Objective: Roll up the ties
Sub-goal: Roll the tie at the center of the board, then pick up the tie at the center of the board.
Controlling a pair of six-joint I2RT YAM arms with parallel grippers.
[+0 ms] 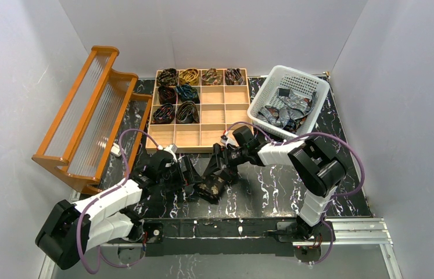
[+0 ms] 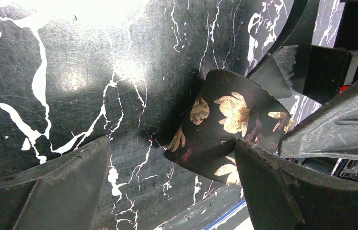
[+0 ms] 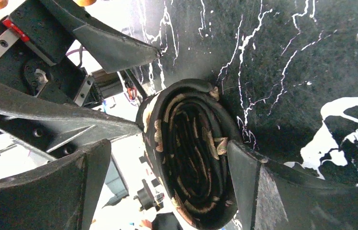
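Tie coil (image 1: pixel 211 189), dark with a pattern of gold leaves, is lying on the black marble table (image 1: pixel 272 186), near its front part and between the two grippers. The right gripper (image 3: pixel 167 143) is holding its fingers spread wide on both sides of the coil. One finger (image 3: pixel 263 187) is touching the edge of the roll, and the other finger is not touching it. The left gripper (image 2: pixel 171 140) is spread wide too and is hanging low over the table. The coil is lying against one of its fingers (image 2: pixel 272 191), and the rest of the gap is showing only the table surface. Neither gripper is pinching the fabric.

Behind the grippers a wooden tray (image 1: pixel 223 119) with square compartments is sitting on the table. Eight rolled ties (image 1: pixel 176 96) are filling its cells: four in the back row, and two at the left of each of the next two rows. Just to the right of the tray a white basket (image 1: pixel 261 96) is holding loose grey-silver ties (image 1: pixel 284 113). At the left side a wooden rack (image 1: pixel 86 110) with ribbed clear panels is standing.
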